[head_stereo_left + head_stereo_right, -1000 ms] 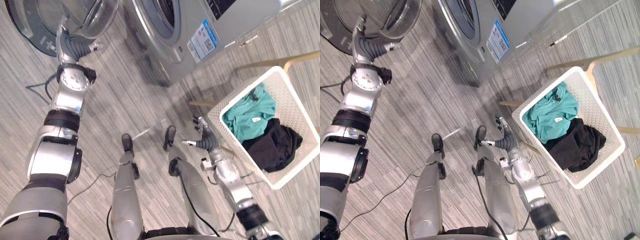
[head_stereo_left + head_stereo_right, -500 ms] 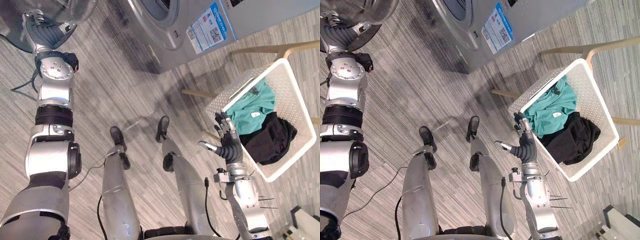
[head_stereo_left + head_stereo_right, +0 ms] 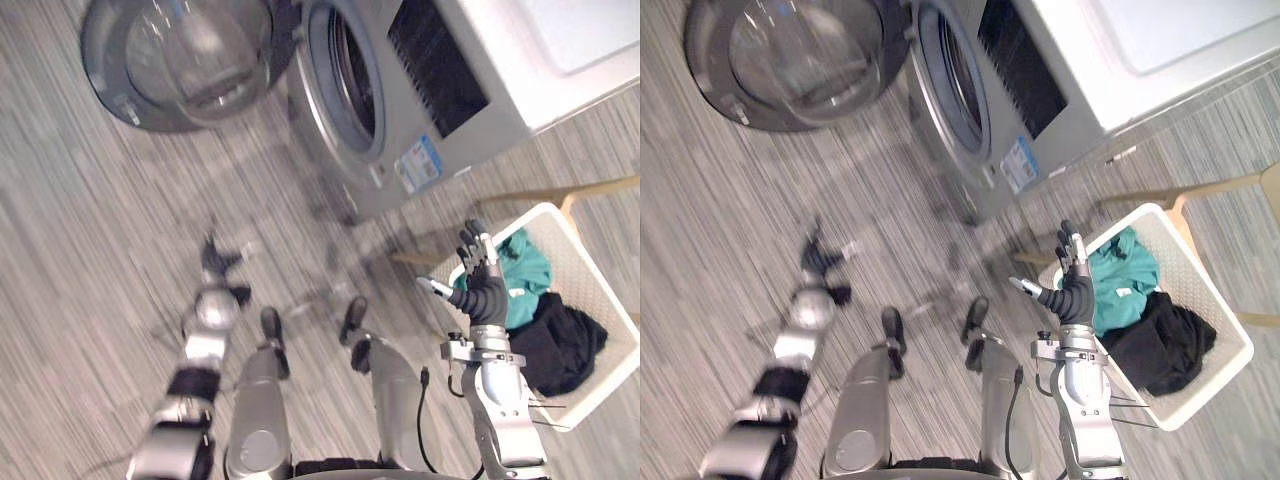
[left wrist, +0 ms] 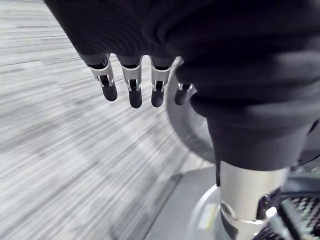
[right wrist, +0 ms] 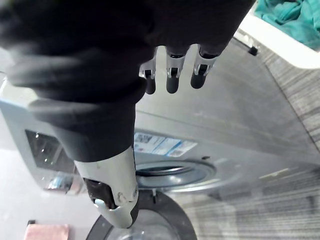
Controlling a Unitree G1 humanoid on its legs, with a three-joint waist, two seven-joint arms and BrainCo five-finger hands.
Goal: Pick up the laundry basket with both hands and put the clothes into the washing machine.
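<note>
The right hand [image 3: 478, 285] is raised with its fingers straight and fanned, thumb out, holding nothing. The white laundry basket [image 3: 592, 275] stands on a wooden chair just past its fingertips on the outer side, mouth upward, with a teal garment [image 3: 522, 282] at the end nearer the hand and a black garment [image 3: 560, 345] beyond. The basket's long axis seems to run away from the washing machine [image 3: 450, 90], which stands ahead of the fingers with its door [image 3: 180, 60] swung open. The left hand [image 4: 130, 89], fingers loosely straight and empty, hangs well apart across the body, so the right is nearer.
</note>
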